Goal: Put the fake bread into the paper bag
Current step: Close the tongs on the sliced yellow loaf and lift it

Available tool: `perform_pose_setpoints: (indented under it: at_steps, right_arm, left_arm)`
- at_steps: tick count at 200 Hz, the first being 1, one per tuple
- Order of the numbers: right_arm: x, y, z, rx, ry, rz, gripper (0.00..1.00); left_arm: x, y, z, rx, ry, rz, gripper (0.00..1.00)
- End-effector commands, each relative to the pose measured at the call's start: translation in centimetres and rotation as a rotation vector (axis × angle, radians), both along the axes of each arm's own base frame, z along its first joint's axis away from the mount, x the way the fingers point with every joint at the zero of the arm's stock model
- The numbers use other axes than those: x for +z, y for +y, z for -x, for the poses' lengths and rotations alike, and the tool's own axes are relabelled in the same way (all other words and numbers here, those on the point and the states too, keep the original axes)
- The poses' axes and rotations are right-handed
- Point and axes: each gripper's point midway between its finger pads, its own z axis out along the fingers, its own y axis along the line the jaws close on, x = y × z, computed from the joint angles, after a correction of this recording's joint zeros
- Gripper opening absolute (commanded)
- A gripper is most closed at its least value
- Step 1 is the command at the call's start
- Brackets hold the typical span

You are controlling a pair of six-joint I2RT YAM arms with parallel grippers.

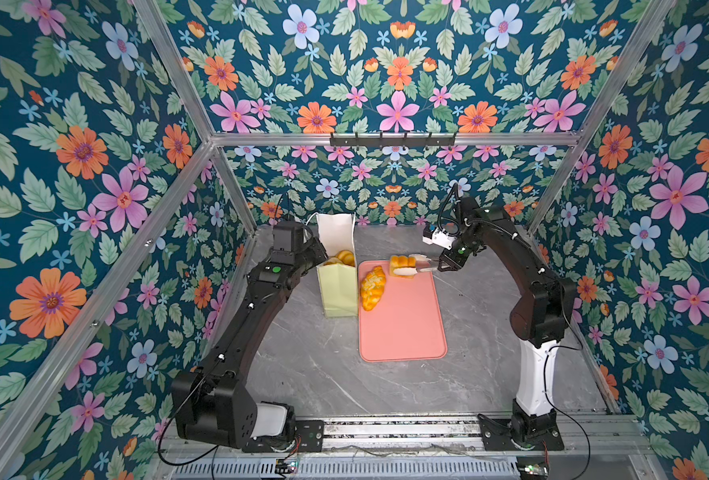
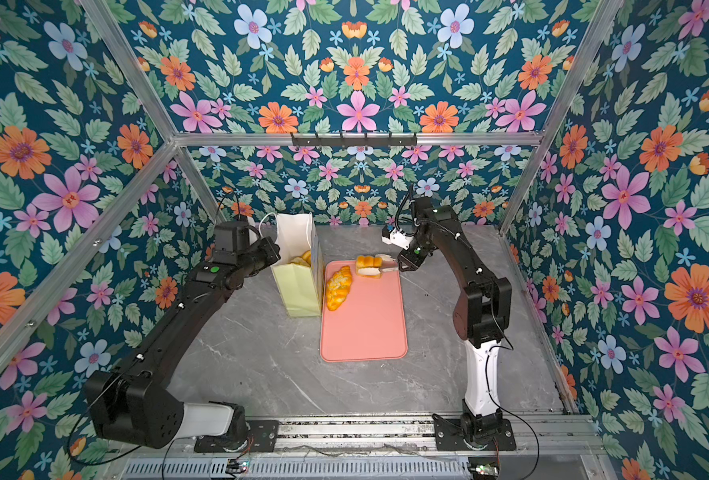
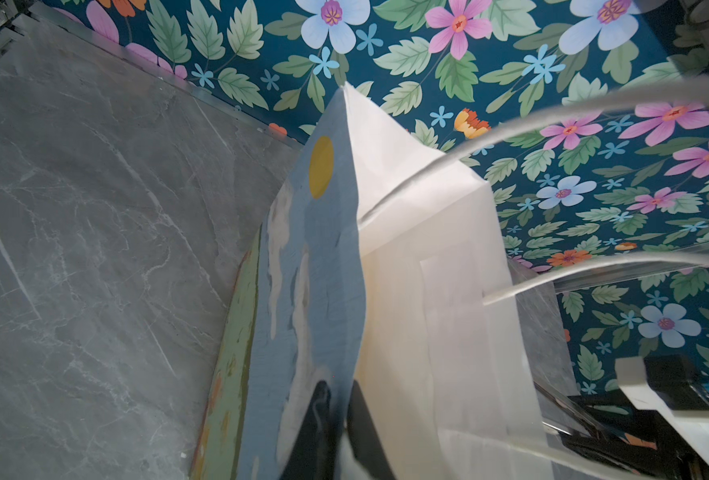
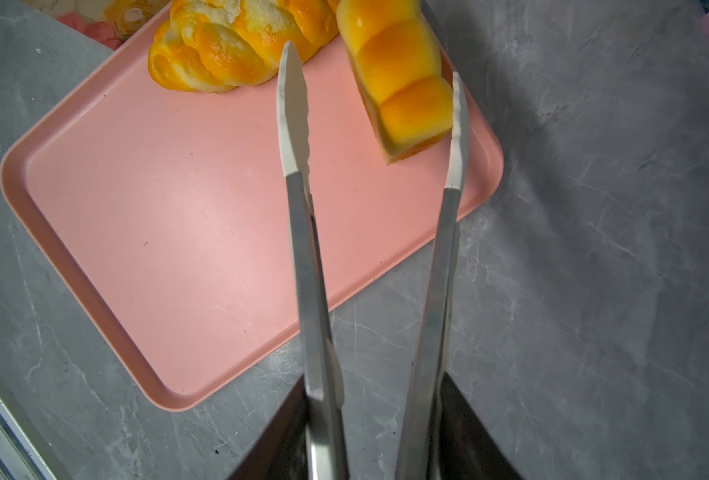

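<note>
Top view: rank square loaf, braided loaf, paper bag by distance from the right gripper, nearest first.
From the right gripper:
1. square loaf, far end of the tray, at the tips of the tongs.
2. braided loaf, tray's left edge.
3. paper bag, left of the tray.

- paper bag [image 1: 338, 291]: pale yellow-green outside, white inside; from the left wrist view, one face is seen printed blue with white cloud streaks and a yellow disc
- tray [image 1: 402, 328]: plain salmon pink
- braided loaf [image 1: 372, 288]: golden-orange, pale streaks
- square loaf [image 1: 400, 262]: orange top, cream base
- table [image 1: 323, 374]: grey marble, white-veined
- walls [image 1: 74, 124]: dark teal; pink, orange and pale blue flowers, green leaves
- tongs [image 4: 307, 270]: silver, white tips
</note>
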Motion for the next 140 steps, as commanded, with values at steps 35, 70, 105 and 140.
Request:
perform_pose_setpoints:
  at_steps: [35,70,105,140]
  right_arm:
    - [-0.4,0.5,1.9,-0.013,-0.030,0.037,0.44]
    - [0.1,-0.4,0.1,-0.126,-0.132,0.154,0.44]
    - [-0.5,0.2,-0.1,-0.134,-0.148,0.194,0.42]
    - [-0.1,1.2,0.1,-0.131,-0.141,0.170,0.43]
  left_arm:
    - [0.9,0.0,-0.1,-0.001,-0.025,0.006,0.12]
    - [1.0,-0.2,-0.1,-0.007,-0.028,0.010,0.12]
    - [0.9,-0.2,0.1,-0.009,-0.028,0.011,0.12]
    - [0.8,-0.1,0.2,-0.009,-0.026,0.011,0.12]
